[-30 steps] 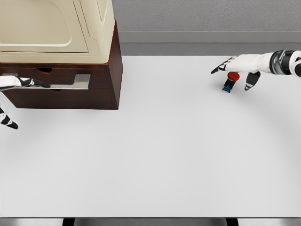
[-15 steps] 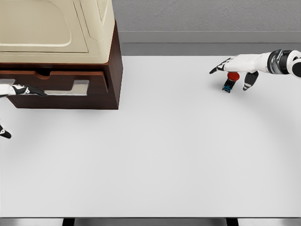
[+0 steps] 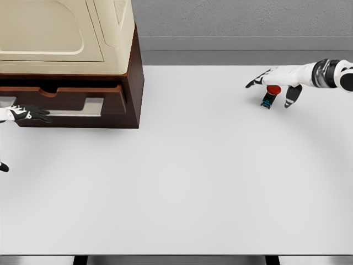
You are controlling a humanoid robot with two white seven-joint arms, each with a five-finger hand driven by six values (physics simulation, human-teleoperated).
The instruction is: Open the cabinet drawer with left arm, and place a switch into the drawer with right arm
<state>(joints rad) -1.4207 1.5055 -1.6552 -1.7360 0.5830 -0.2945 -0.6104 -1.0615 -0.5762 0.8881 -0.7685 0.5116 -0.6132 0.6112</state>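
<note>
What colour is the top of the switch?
Red, on the switch in the head view.

**Camera Arrangement: Single Head View**

One camera supplies the scene. It sits on the robot's head, above the near edge of the desk (image 3: 182,182), and looks steeply down and forward across it. The white desk surface fills most of the frame at moderate range. The cabinet (image 3: 132,83) occupies the upper left corner, cropped by the top and left edges. A grey wall band runs along the top. Both arms enter from the side edges. No second view exists, so no overlap applies.
</note>
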